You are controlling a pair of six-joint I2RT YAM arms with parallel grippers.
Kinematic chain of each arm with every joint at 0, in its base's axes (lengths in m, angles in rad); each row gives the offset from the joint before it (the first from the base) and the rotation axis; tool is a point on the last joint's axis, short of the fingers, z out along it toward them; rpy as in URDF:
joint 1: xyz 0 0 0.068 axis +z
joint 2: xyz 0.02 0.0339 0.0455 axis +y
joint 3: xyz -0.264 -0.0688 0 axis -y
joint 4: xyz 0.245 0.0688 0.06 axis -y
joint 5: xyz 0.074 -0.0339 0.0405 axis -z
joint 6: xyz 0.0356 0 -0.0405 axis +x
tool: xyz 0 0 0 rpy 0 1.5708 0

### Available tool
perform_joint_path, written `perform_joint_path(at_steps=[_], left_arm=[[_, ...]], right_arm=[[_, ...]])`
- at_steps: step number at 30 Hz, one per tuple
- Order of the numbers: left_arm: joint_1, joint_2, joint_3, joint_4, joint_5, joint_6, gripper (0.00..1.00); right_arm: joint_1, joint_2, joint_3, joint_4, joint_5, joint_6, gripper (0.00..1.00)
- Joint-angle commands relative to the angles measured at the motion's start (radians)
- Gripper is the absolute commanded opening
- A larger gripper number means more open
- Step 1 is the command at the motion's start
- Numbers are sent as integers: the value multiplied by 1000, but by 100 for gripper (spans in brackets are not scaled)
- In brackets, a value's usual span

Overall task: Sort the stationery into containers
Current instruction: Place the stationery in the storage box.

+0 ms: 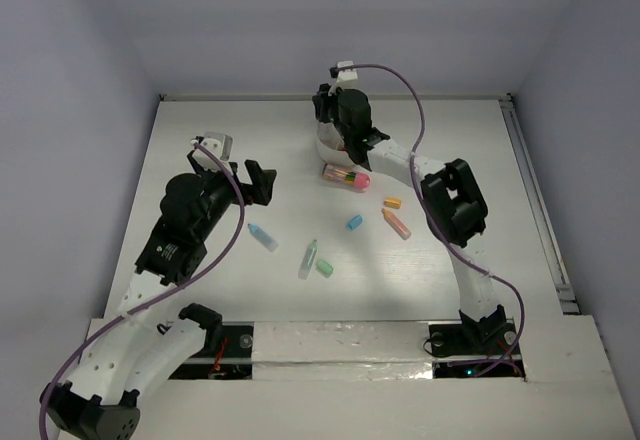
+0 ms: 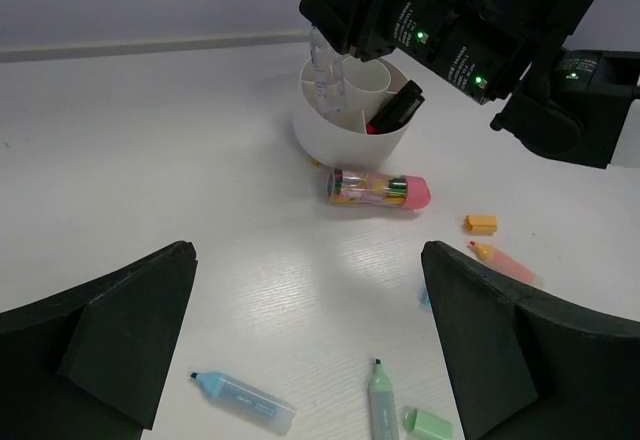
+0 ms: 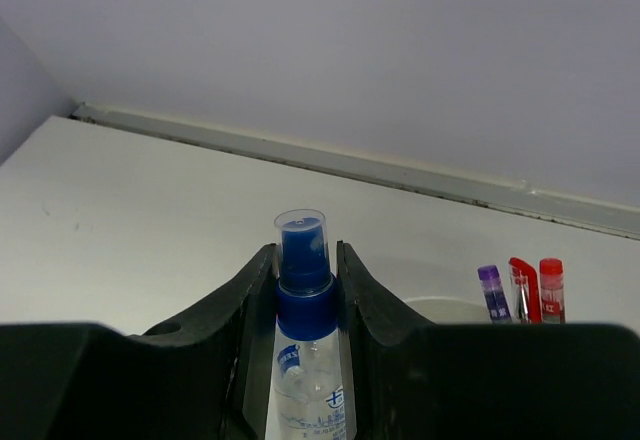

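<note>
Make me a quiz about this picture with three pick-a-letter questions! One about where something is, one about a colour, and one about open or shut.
1. Where is the white cup?
A) right below the right end effector
B) far left corner
C) near edge

2. What colour is the spray top of the bottle it holds?
A) red
B) blue
C) green

3. How is the left end effector?
A) shut on a pen
B) shut, empty
C) open, empty

Answers:
1 A: the left wrist view shows the cup just beneath it.
2 B: the collar between the fingers is blue.
3 C: its fingers stand wide apart with nothing between them.
</note>
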Motion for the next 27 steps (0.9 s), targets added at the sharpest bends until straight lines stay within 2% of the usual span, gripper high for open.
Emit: perform_joint_path(at_steps=[1, 14, 15, 17, 18, 20, 21, 23, 24, 27], left_arm=[[16, 0, 17, 50, 18, -4, 95], [25, 9, 14, 50, 34, -7, 95], [25, 8, 14, 50, 37, -7, 95], [25, 9, 15, 52, 41, -8, 95], [25, 9, 14, 50, 43, -8, 95], [25, 11, 15, 50, 46, -10, 96], [25, 12, 14, 50, 49, -11, 96], [34, 13, 14, 50, 52, -11, 96], [34, 12, 15, 50, 52, -11, 96], [34, 8, 14, 50, 51, -13, 96]], right_arm=[[3, -13, -29, 156, 11, -44, 0], [3, -34, -157, 308, 51, -73, 0], [3, -39, -179, 323, 48, -72, 3], [3, -56, -203, 344, 42, -66, 13], [3, -62, -213, 349, 39, -64, 24], [3, -71, -230, 351, 35, -64, 34], [3, -80, -231, 343, 34, -64, 45], [3, -93, -240, 335, 26, -60, 53], [3, -109, -245, 326, 22, -57, 63], [3, -151, -277, 306, -3, -35, 75]])
